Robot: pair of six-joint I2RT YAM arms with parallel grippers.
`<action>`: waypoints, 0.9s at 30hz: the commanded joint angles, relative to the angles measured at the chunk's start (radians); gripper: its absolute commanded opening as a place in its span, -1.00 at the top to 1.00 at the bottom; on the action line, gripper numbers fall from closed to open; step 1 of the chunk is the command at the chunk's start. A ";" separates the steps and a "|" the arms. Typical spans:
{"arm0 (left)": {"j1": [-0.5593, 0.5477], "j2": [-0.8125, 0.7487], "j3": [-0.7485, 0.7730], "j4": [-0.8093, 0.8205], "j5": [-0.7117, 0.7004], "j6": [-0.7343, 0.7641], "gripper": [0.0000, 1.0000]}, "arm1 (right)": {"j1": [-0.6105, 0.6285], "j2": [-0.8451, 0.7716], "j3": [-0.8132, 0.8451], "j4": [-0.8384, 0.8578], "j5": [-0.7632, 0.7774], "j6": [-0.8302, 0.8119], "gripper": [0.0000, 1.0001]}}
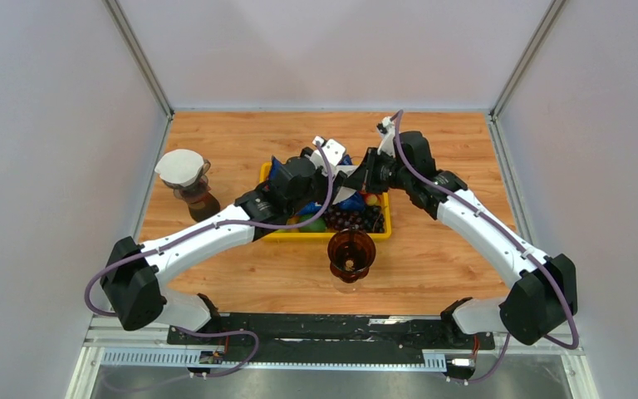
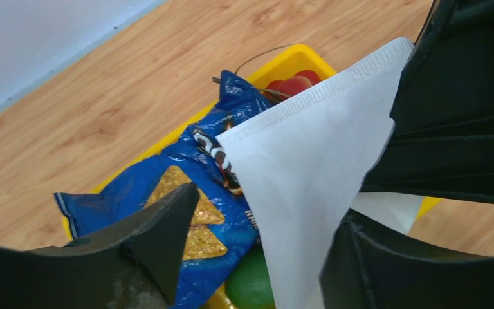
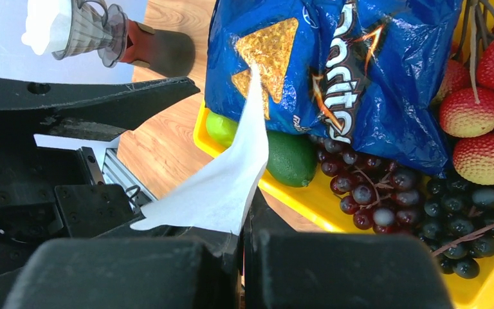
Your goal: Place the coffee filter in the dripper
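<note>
A white paper coffee filter (image 2: 309, 167) hangs in the air over the yellow basket. My right gripper (image 3: 243, 226) is shut on its lower edge (image 3: 222, 187). My left gripper (image 2: 264, 254) stands open around the same filter: the paper lies against its right finger (image 2: 392, 264), with a wide gap to its left finger (image 2: 154, 238). Both grippers meet above the basket in the top view, left (image 1: 336, 170) and right (image 1: 367, 176). The amber dripper (image 1: 350, 252) stands on a glass in front of the basket, with nothing in it.
The yellow basket (image 1: 276, 235) holds a blue chip bag (image 3: 360, 71), limes (image 3: 292, 158), dark grapes (image 3: 418, 193) and red lychees (image 3: 482, 154). At the left, a second, clear dripper (image 1: 184, 176) topped with white filters sits on a dark carafe. White walls enclose the table.
</note>
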 commanded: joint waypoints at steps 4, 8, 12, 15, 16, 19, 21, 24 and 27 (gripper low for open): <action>-0.027 -0.022 0.033 0.054 -0.110 0.026 -0.04 | 0.006 0.004 0.038 0.010 -0.039 0.003 1.00; -0.029 -0.019 0.028 0.059 -0.103 0.026 0.23 | 0.006 0.002 0.036 0.010 -0.037 -0.001 1.00; -0.029 -0.028 0.026 0.059 -0.098 0.022 0.52 | 0.006 0.013 0.036 0.009 -0.031 -0.003 1.00; -0.029 -0.040 0.017 0.093 -0.100 -0.010 0.62 | 0.006 0.020 0.034 0.007 -0.016 -0.014 1.00; -0.029 -0.046 0.011 0.100 -0.101 -0.020 0.64 | 0.005 0.023 0.032 0.003 -0.007 -0.019 1.00; -0.029 -0.059 0.000 0.129 -0.127 -0.051 0.70 | 0.006 0.032 0.026 -0.011 0.022 -0.030 1.00; -0.029 -0.064 -0.006 0.143 -0.153 -0.080 0.73 | 0.005 0.038 0.023 -0.019 0.034 -0.035 1.00; -0.029 -0.062 -0.007 0.152 -0.192 -0.128 0.78 | 0.006 0.041 0.021 -0.028 0.056 -0.043 1.00; -0.029 -0.058 -0.011 0.160 -0.191 -0.139 0.81 | 0.007 0.037 0.017 -0.030 0.073 -0.054 1.00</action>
